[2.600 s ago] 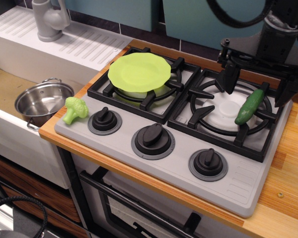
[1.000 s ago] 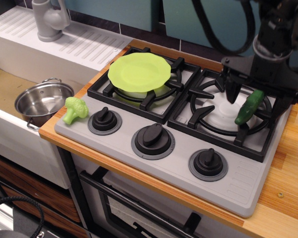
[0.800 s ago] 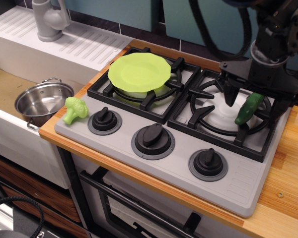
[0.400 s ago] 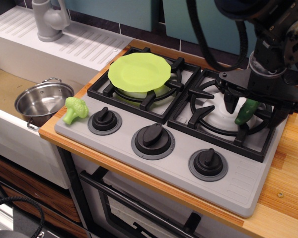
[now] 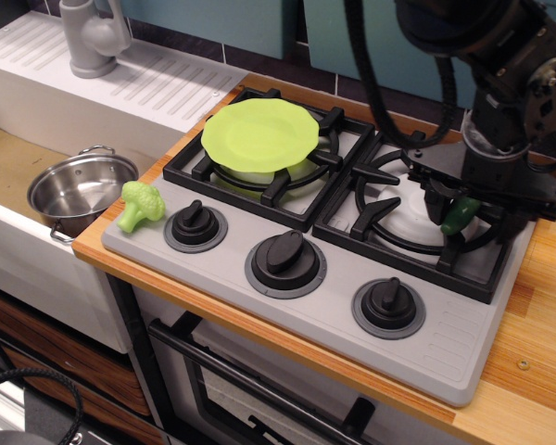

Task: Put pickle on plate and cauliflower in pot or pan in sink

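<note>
The gripper [image 5: 473, 206] is low over the right burner, its black fingers [image 5: 435, 199] reaching down on either side of the pickle [image 5: 460, 214]. Only a short dark green bit of the pickle shows between them, lying on the black grate [image 5: 417, 236] over the white burner cap. The fingers sit close to the pickle on both sides, but whether they press on it or stand a little apart from it I cannot tell, since the gripper's body hides most of the pickle and the far finger. The arm [image 5: 500, 65] rises from the gripper toward the upper right, with black cables looping behind it.

The plate [image 5: 259, 134] rests on the left burner's grate, well apart from the pickle, with nothing on it. The cauliflower [image 5: 140, 204] lies on the near left corner of the grey stove [image 5: 334, 306], just left of the leftmost of three black knobs [image 5: 195, 223]. Its stem points toward the near edge.

The pot [image 5: 79, 190] stands upright in the sink [image 5: 9, 167], close against the sink's right wall and just left of the cauliflower. It looks empty. Beyond the sink, the ribbed drainboard [image 5: 157, 83] carries the grey tap [image 5: 91, 37] at the far left. The wooden tabletop [image 5: 537, 352] frames the stove on the right.
</note>
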